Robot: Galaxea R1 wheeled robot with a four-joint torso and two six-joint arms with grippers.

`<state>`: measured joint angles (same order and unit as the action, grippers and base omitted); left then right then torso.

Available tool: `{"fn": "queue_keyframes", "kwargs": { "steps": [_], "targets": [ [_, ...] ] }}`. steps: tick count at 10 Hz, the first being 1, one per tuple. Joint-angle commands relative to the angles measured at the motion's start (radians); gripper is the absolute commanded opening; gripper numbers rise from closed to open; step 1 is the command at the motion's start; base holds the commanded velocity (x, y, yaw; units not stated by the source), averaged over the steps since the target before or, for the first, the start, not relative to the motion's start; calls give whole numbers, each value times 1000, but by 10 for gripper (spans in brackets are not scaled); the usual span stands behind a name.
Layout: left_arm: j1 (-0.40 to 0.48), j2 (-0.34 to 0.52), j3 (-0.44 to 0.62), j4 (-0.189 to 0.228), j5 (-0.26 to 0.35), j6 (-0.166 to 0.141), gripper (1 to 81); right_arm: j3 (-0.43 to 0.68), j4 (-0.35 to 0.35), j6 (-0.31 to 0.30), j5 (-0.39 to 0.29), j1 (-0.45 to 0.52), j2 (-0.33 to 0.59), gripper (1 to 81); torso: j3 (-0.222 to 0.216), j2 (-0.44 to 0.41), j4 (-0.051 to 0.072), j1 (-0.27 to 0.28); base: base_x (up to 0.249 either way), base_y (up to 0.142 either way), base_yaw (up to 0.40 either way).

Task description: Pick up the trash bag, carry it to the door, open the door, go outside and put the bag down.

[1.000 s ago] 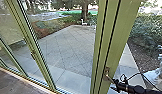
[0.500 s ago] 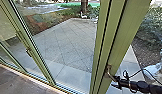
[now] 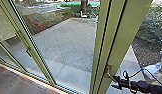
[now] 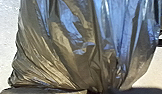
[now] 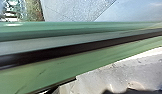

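Dark plastic, thin and slippery: the trash bag (image 4: 79, 47) is bunched in the left hand (image 4: 100, 91), clenched on its gathered neck (image 4: 116, 81), the soundest hold against tearing. Farther out, the right hand (image 3: 115, 82) is at the door handle (image 3: 108, 73), whether gripping I cannot tell; paving (image 3: 72, 42) lies beyond.

Green door frame (image 5: 52, 75) spans the view, slightly oblique. Dark groove (image 5: 59, 52) and grey band (image 5: 47, 45) run along it. One side of frame: paving (image 5: 72, 10), greenery (image 5: 33, 10) adjoining. Opposite side: pale surface (image 5: 107, 77), identity unclear.
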<state>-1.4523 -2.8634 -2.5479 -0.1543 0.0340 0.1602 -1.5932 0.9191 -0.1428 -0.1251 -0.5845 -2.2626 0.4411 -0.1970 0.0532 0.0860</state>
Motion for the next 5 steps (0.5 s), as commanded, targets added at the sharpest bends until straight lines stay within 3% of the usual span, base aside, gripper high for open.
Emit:
{"fn": "queue_keyframes", "kwargs": {
  "steps": [1, 5],
  "targets": [
    [2, 24, 1, -11, 83, 5, 10, -108, 40, -178, 61, -38, -10, 811, 0, 0, 0, 0, 0, 0, 0],
    [2, 22, 1, -11, 83, 4, 10, -161, 30, -169, 85, -4, -45, 811, 2, 0, 0, 0, 0, 0, 0]
  ]
}}
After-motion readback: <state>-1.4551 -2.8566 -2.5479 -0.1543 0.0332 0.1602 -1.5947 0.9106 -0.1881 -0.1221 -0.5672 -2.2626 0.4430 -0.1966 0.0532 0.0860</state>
